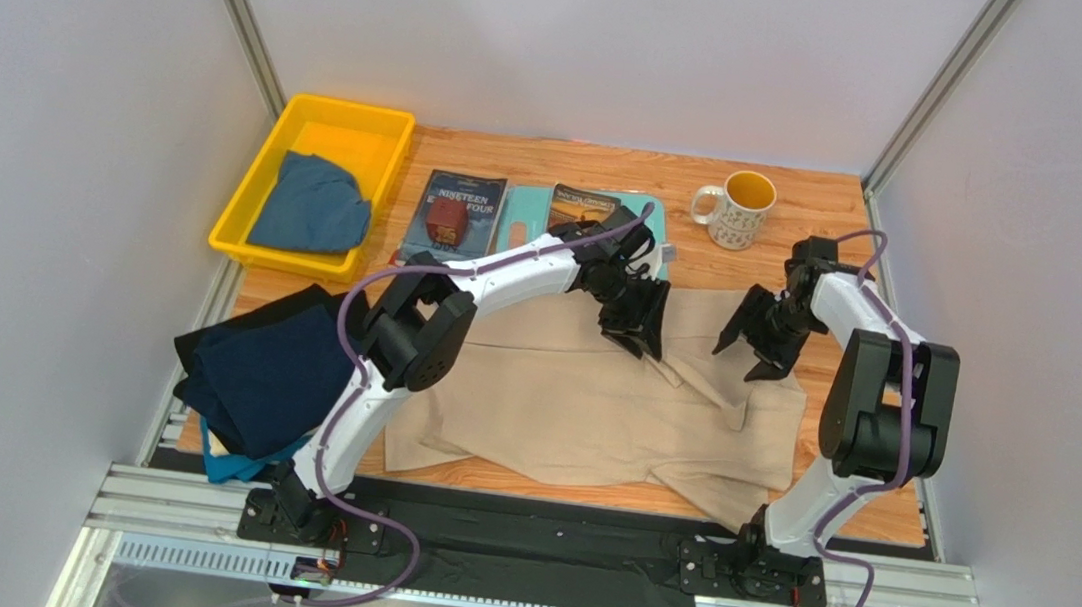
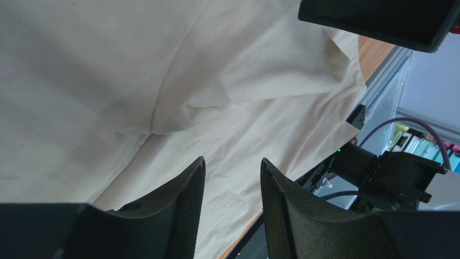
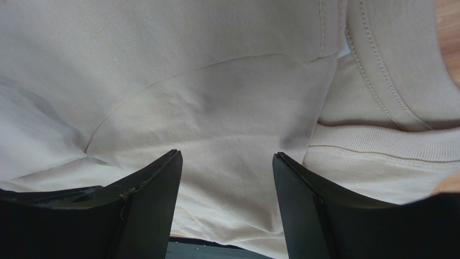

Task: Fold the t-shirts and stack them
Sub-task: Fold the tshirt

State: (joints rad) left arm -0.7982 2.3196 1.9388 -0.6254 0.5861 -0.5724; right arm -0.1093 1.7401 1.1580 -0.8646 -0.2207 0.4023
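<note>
A wooden table (image 1: 813, 219) is covered over most of its middle by the beige t-shirt (image 1: 566, 412), which is spread out flat, with creases and a fold near its far right corner. A dark navy t-shirt (image 1: 261, 372) lies folded at the table's left edge, and a teal t-shirt (image 1: 236, 465) is seen poking out from under it. A yellow bin (image 1: 245, 235) is set at the far left corner, and a dusty blue t-shirt (image 1: 308, 207) is crumpled inside it. Two books (image 1: 459, 212) are laid beside the bin, and a mug (image 1: 734, 206) is stood further right. The left gripper (image 2: 232, 164) is held over the beige cloth with its jaws apart and nothing between them. The right gripper (image 3: 227, 156) is spread wider near the collar, also gripping nothing. Whether either gripper's tips touch the fabric cannot be told.
</note>
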